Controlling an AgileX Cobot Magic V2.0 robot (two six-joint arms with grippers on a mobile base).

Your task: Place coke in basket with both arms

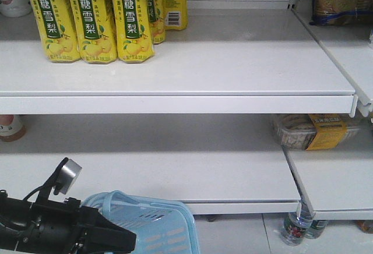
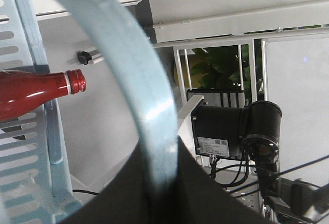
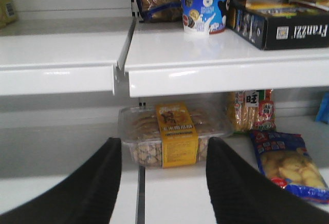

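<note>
- Basket (image 1: 166, 225): sits at the bottom of the front view, below the lower shelf (image 1: 175, 172). The left gripper (image 2: 164, 183) is closed on the basket's pale blue handle (image 2: 133, 80), which runs up out of the black jaws in the left wrist view.
- Coke (image 2: 31, 93): a red container with a red neck and cap lies on its side inside the basket, against the slotted wall (image 2: 25, 147). It looks more like a slim bottle than a can.
- Right gripper (image 3: 164, 183): jaws are spread wide and empty. It faces the shelves beside the basket, aimed at a clear tub of snacks (image 3: 172, 136).
- Progress, as a judgement: placement appears done, since the drink is in the basket.
- Remaining: possibly lifting or carrying the basket.
</note>
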